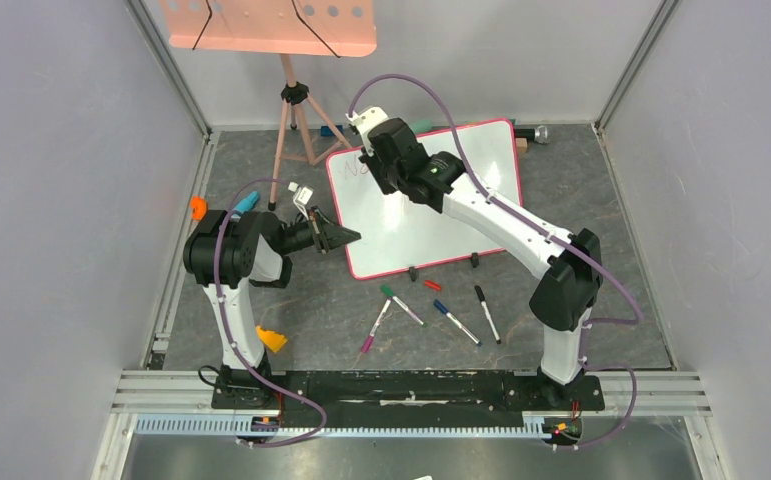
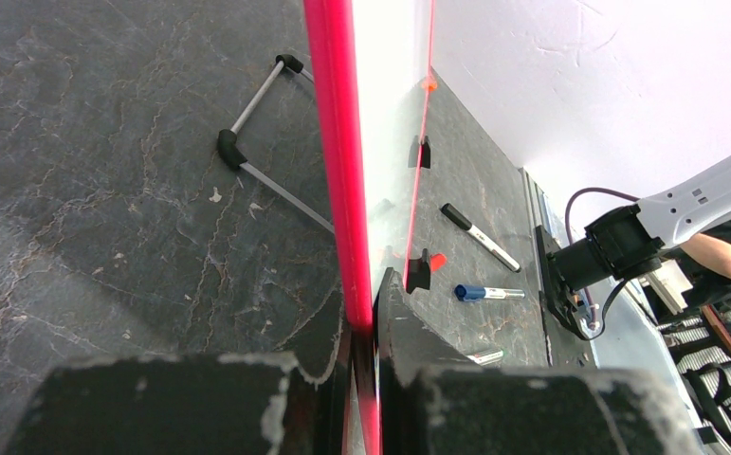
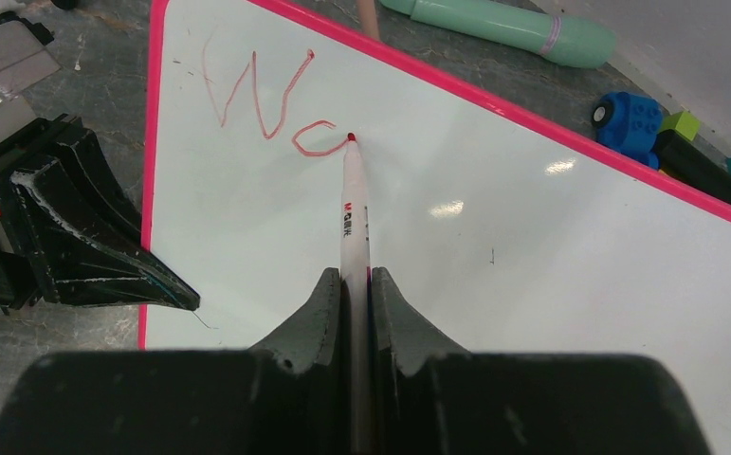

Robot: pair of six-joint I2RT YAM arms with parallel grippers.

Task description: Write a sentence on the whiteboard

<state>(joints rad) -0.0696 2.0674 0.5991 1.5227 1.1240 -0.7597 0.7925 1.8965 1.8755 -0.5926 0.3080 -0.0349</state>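
Note:
The whiteboard [image 1: 431,205] lies tilted on the dark table, white with a pink-red rim; it also shows in the right wrist view [image 3: 532,246]. My left gripper [image 1: 349,237] is shut on its left rim [image 2: 338,161], seen edge-on. My right gripper [image 1: 369,160] is shut on a red marker [image 3: 354,213] whose tip touches the board near its top left corner. The sentence [image 3: 271,100] reads only a red "W" and part of a following letter. My left gripper's fingers [image 3: 105,256] show at the board's left edge.
Several loose markers [image 1: 441,310] lie in front of the board. A salmon-pink tray on a tripod [image 1: 266,25] stands at the back left. A mint tube [image 3: 503,24] and toy blocks [image 3: 631,118] lie behind the board. Orange pieces [image 1: 271,340] sit near the left arm.

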